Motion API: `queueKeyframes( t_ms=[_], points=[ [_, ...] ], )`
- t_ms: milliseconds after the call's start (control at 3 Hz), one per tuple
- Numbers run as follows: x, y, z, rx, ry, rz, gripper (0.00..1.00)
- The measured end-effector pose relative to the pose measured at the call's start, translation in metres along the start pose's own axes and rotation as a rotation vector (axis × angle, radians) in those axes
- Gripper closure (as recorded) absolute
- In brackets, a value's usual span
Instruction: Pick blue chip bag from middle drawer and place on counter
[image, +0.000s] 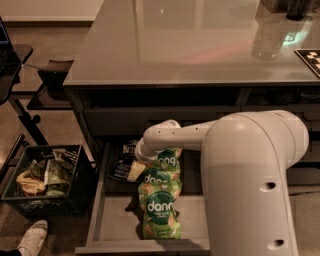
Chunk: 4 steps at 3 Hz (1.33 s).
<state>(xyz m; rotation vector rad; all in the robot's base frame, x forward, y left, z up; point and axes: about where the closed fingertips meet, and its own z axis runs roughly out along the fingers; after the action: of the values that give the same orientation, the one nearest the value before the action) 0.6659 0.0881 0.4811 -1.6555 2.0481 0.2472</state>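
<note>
The middle drawer (115, 220) is pulled open below the counter (175, 45). The blue chip bag (123, 161) lies at the drawer's back left, dark with pale lettering, partly hidden by my arm. My white arm reaches down from the right into the drawer. My gripper (136, 170) sits at the bag's right edge, just left of the green bags; only a pale fingertip shows.
Several green "dang" bags (160, 205) lie in a row down the drawer's middle. A black crate (42, 175) of snack bags stands on the floor at left. A white shoe (32, 237) is at the bottom left. A dark stand (50, 75) is at the left.
</note>
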Motion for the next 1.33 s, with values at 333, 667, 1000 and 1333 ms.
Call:
queueKeyframes(
  t_ms=[333,667,1000,1333],
  points=[
    [-0.013,0.002,0.028,-0.014,-0.009,-0.017,0.00],
    [-0.024,0.001,0.056,-0.031,-0.002,-0.032,0.00],
    [-0.028,0.000,0.080,-0.040,0.019,-0.043,0.00],
    [-0.026,-0.002,0.100,-0.042,0.029,-0.050,0.00]
  ],
)
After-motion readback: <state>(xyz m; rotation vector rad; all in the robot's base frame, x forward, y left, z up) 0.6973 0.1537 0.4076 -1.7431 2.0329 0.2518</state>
